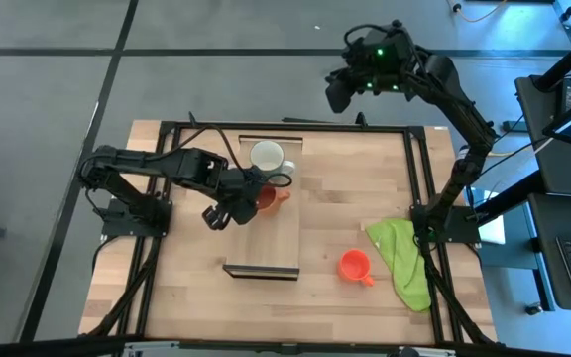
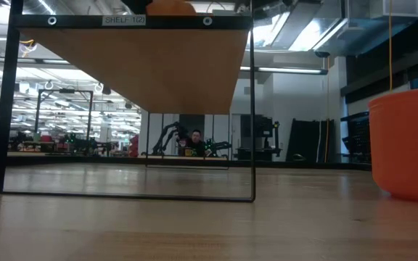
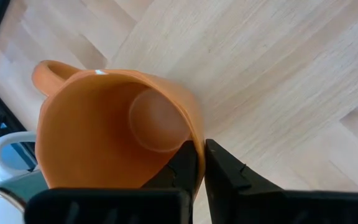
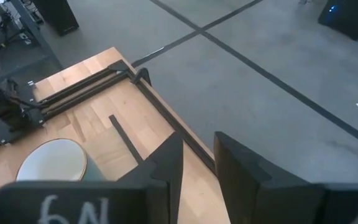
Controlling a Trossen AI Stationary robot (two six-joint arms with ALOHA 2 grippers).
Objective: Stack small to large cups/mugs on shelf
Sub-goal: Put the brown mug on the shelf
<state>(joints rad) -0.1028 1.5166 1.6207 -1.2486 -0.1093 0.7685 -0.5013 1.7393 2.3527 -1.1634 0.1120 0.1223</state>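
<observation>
The brownish-orange mug (image 1: 269, 198) is over the middle of the long light-wood shelf (image 1: 274, 243), with my left gripper (image 1: 256, 197) shut on it. In the left wrist view I look into the mug (image 3: 104, 124), its handle (image 3: 45, 71) on the side away from the fingers. The pale grey-white mug (image 1: 267, 156) stands on the shelf's far end, close beside it. The small orange-red mug (image 1: 354, 266) stands on the tabletop right of the shelf and looms large in the low view (image 2: 408, 145). My right gripper (image 4: 197, 165) is open, raised beyond the table's far edge. My left gripper pinches the brownish-orange mug's wall at the rim (image 3: 196, 132), opposite the handle. One finger (image 3: 182, 168) is inside the mug and one (image 3: 229, 177) outside. The fingers come slanting down from the table's left. Whether the mug's base rests on the shelf I cannot tell.
A green cloth (image 1: 404, 260) lies on the tabletop near the right edge, beside the small mug. A black frame (image 1: 409, 178) runs around the table and the shelf's stand (image 2: 252, 109). The shelf's near half is bare wood.
</observation>
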